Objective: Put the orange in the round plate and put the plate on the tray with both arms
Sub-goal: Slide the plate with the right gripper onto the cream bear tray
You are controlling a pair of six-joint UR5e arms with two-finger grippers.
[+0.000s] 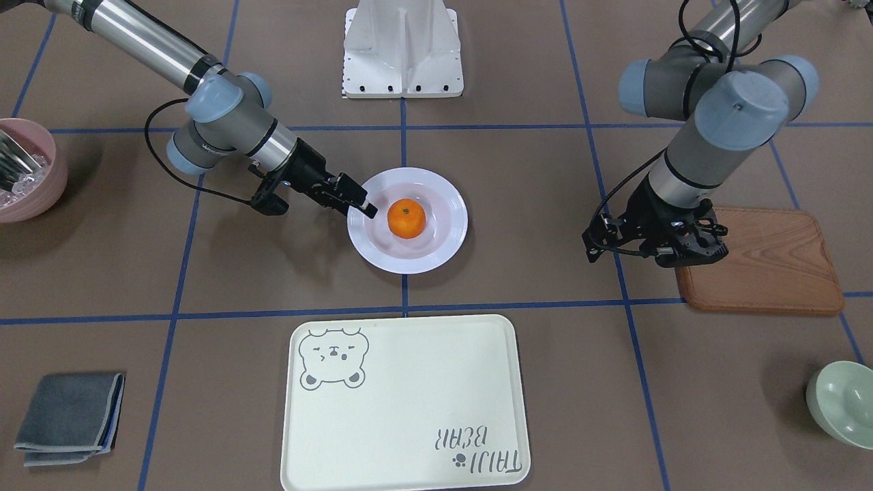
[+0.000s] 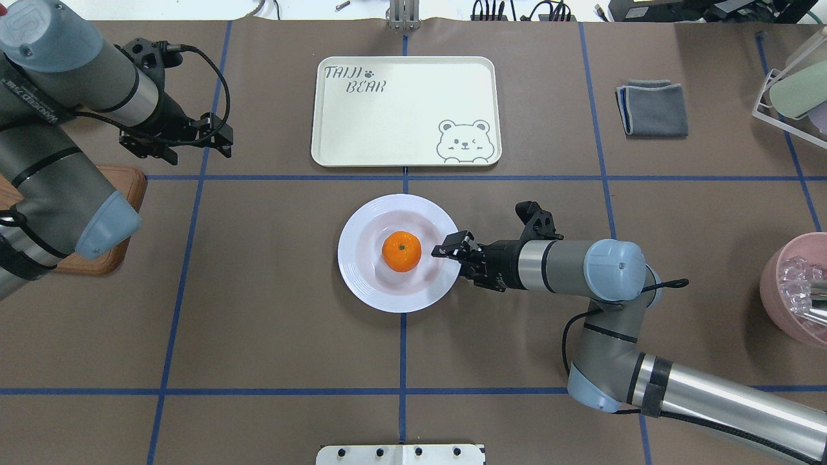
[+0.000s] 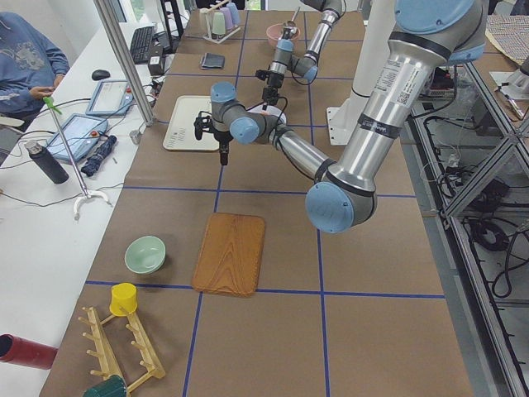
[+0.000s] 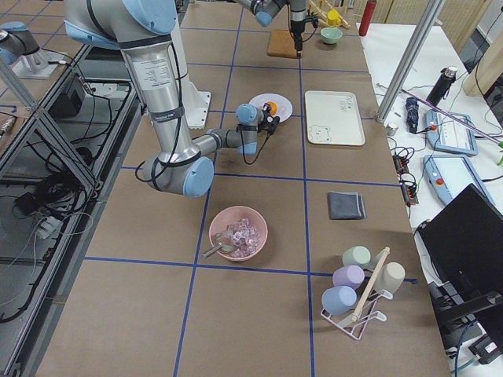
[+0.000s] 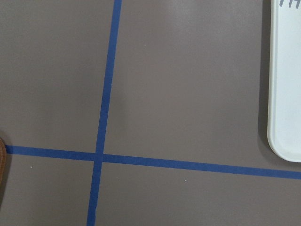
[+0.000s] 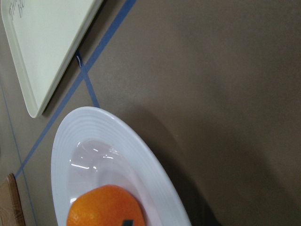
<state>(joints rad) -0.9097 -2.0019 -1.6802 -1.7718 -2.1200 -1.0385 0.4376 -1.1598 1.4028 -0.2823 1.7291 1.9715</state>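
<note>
The orange lies in the middle of the white round plate, which rests flat on the table. My right gripper reaches in sideways, its jaws still wide apart at the plate's rim, on my right side of the plate. The right wrist view shows that rim and the orange from very close. Beyond the plate lies the cream tray, with nothing on it. My left gripper hangs open over the table, far left of the tray.
A brown wooden board lies under my left arm. A pink bowl stands at the far right edge, and a pale-green bowl at the far left corner. A folded grey cloth lies right of the tray.
</note>
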